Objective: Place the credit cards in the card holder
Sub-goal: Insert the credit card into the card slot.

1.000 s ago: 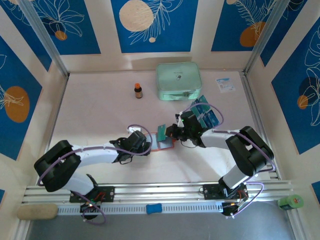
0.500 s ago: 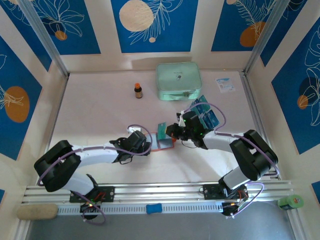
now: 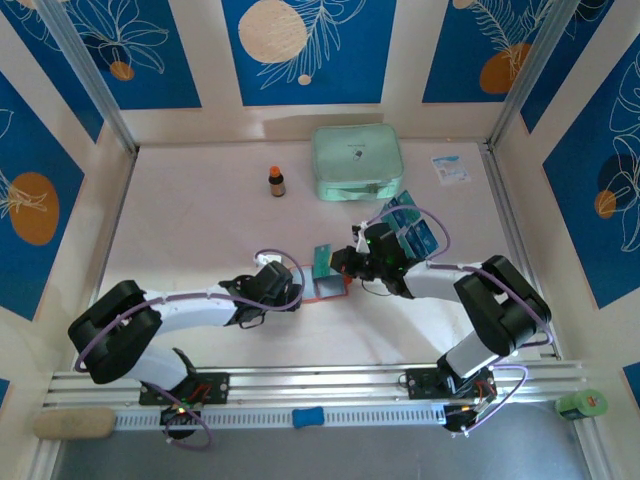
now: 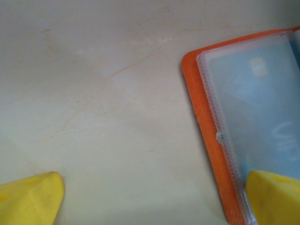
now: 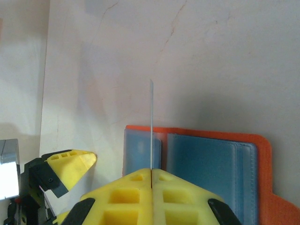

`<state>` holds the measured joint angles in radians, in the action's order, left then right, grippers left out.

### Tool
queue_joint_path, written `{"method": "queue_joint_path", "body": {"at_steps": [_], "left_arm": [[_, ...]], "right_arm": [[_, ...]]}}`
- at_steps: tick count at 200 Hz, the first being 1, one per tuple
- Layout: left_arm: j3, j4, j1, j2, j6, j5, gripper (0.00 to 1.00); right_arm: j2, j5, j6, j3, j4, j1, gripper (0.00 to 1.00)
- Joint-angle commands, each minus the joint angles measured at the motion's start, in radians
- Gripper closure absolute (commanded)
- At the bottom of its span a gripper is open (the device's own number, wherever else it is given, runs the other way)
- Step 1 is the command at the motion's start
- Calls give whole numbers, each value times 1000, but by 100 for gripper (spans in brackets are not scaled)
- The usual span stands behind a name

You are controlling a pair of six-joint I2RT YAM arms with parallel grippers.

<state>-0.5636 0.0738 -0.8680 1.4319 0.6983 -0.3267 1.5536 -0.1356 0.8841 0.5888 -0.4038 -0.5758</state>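
The orange card holder (image 3: 329, 290) lies open on the table, its clear sleeves (image 4: 258, 103) facing up. My right gripper (image 3: 341, 263) is shut on one teal credit card (image 3: 322, 262), which stands on edge just above the holder. In the right wrist view that card (image 5: 151, 126) is a thin upright line over the holder's left sleeve (image 5: 140, 150). My left gripper (image 3: 296, 290) is open at the holder's left edge. One yellow fingertip (image 4: 274, 197) rests on the holder (image 4: 206, 117) and the other (image 4: 28, 197) on bare table. More credit cards (image 3: 410, 226) lie fanned behind the right arm.
At the back stand a mint-green zip case (image 3: 357, 162), a small brown bottle (image 3: 276, 181) and a white paper slip (image 3: 450, 168). Walls enclose the table on three sides. The left gripper's finger (image 5: 70, 161) appears close to the holder's left in the right wrist view.
The right gripper has kept the held card in about the same place over the holder, and its elbow has shifted. The left arm has stayed still.
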Motion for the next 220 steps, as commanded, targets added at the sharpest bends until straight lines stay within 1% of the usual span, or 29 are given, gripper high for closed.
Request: {"method": "queue_joint_path", "body": {"at_steps": [1, 47, 220], "left_arm": [[19, 19, 6, 2, 9, 8, 0], [21, 21, 7, -2, 9, 9, 0], [19, 24, 7, -4, 10, 9, 0]], "right_arm": [[16, -18, 9, -19, -26, -9, 100], [27, -19, 9, -33, -44, -9, 100], [66, -88, 19, -75, -110, -4, 100]]}}
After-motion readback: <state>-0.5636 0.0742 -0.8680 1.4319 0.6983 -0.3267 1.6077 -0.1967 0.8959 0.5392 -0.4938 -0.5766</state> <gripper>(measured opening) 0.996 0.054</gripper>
